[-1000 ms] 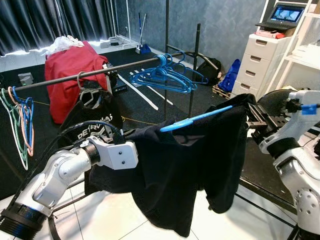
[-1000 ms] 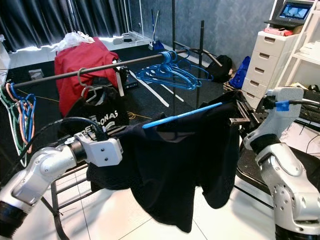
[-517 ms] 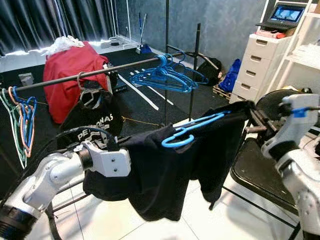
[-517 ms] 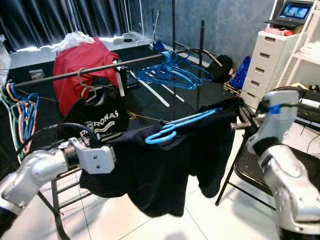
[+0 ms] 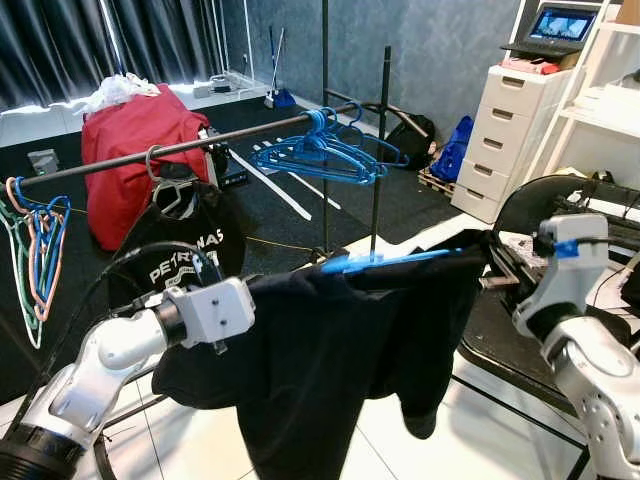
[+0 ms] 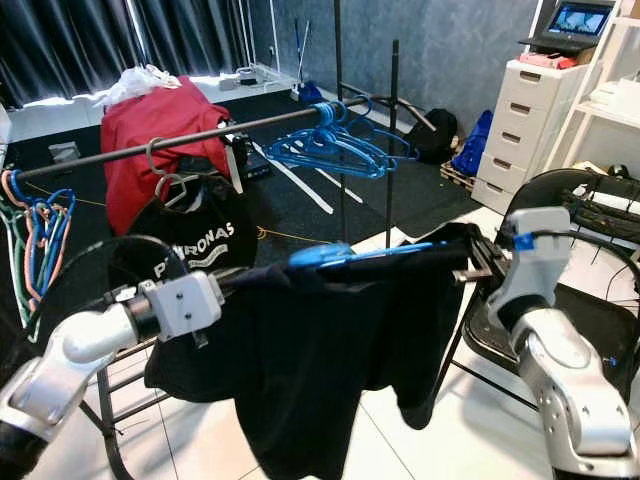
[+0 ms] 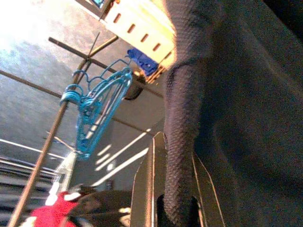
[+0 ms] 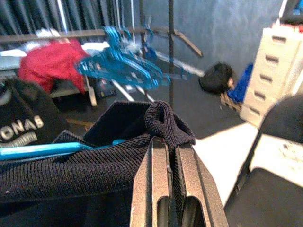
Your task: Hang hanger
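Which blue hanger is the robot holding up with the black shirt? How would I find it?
Look at the robot's two silver arms in front; the left gripper and right gripper each pinch one end of a black shirt stretched between them. Along the shirt's top edge lies one blue hanger. The other blue hangers hang in a bunch on the dark rail behind.

Stereo head views downward; wrist views close on black garment (image 8: 94, 175).

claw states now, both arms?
Left claw: closed on the black shirt.
Right claw: closed on a fold of the same shirt, beside the blue hanger.
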